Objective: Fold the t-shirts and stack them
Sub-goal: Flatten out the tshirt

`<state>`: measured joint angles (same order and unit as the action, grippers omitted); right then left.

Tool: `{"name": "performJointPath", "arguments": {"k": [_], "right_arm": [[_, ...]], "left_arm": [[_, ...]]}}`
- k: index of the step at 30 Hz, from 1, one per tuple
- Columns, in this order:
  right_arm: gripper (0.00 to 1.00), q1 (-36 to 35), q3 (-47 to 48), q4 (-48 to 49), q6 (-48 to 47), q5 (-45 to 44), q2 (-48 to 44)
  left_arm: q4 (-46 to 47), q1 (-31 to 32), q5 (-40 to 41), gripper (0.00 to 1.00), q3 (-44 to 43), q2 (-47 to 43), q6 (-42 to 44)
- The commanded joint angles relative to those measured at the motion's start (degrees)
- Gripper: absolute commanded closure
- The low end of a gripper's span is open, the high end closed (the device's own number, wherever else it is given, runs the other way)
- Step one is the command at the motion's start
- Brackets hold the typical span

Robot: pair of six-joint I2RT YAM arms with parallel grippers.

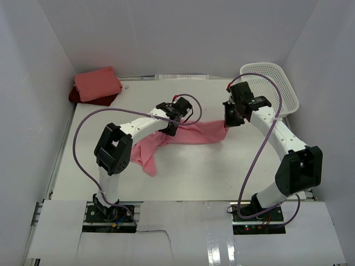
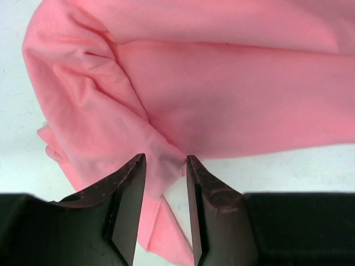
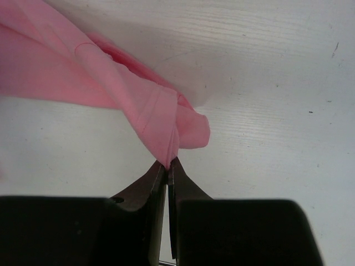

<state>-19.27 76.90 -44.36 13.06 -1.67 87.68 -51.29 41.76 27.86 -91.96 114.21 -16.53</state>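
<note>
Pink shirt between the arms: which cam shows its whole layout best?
Top external. It shows the whole pink shirt, stretched from the right gripper past the left gripper to a bunched end. Right wrist shows only the corner pinched in its shut jaws. Left wrist shows only folds at its parted jaws.

I see a white table (image 1: 194, 172). A pink shirt (image 1: 188, 136) sprawls across its middle, bunched toward the left. In the far left corner a dark red shirt (image 1: 74, 97) lies under a folded salmon shirt (image 1: 97, 83). A mesh basket (image 1: 272, 80) sits far right.
</note>
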Motion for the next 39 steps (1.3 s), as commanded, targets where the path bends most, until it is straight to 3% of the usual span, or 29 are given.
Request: {"name": "performJointPath", "arguments": {"k": [1, 2, 3, 4, 7, 9, 10, 12, 13, 17, 27, 34, 39], "right_arm": [[0.92, -0.16, -0.26, 1.73, -0.58, 0.09, -1.28], [0.92, -0.16, -0.35, 1.73, -0.58, 0.09, -1.37], [0.92, -0.16, -0.44, 1.73, -0.58, 0.0, -1.46], [0.92, -0.16, -0.53, 1.73, -0.58, -0.08, -1.72], [0.92, -0.16, -1.23, 1.73, -0.4, 0.09, -2.51], [0.92, -0.24, -1.67, 1.73, -0.4, 0.18, -2.95], [0.92, -0.24, -1.84, 1.73, -0.4, 0.09, -3.39], [0.92, -0.16, -2.28, 1.64, -0.23, -0.44, -3.92], [0.92, -0.24, -2.55, 1.73, -0.14, -0.35, -4.27], [0.92, -0.16, -3.95, 2.26, 0.3, -0.53, -4.71], [0.92, -0.24, -6.15, 3.13, 0.65, -0.97, -5.32], [0.92, -0.33, -7.64, 4.19, 1.09, -1.14, -6.64], [0.92, -0.33, -8.7, 4.37, 1.09, -1.32, -7.43]], "left_arm": [[-2.33, 0.17, -3.77, 0.56, -1.3, -6.45, -1.13], [-2.24, 0.08, -4.38, 0.67, -0.94, -6.98, -1.22], [-2.24, -0.53, -5.09, 0.94, -0.68, -8.03, -1.31], [-2.15, -0.88, -6.22, 1.0, -0.33, -8.48, -1.39], [-0.48, -2.47, -6.68, 1.0, 2.66, -8.84, -0.69], [-0.22, -2.91, -6.06, 0.87, 4.42, -8.13, -0.52], [0.31, -3.0, -6.41, 0.69, 5.03, -7.87, -0.43], [2.68, -3.0, -7.29, 0.58, 7.22, -8.22, -0.08], [3.21, -3.0, -7.64, 0.43, 7.5, -8.74, -0.25], [4.35, -2.91, -10.19, 0.3, 7.5, -9.01, -0.17], [5.67, -2.82, -12.56, 0.29, 7.85, -8.49, 0.36], [2.69, -2.73, -7.29, 0.31, 5.4, -4.18, 0.1], [2.16, -2.73, -6.5, 0.41, 3.2, -3.3, -0.08]]}}
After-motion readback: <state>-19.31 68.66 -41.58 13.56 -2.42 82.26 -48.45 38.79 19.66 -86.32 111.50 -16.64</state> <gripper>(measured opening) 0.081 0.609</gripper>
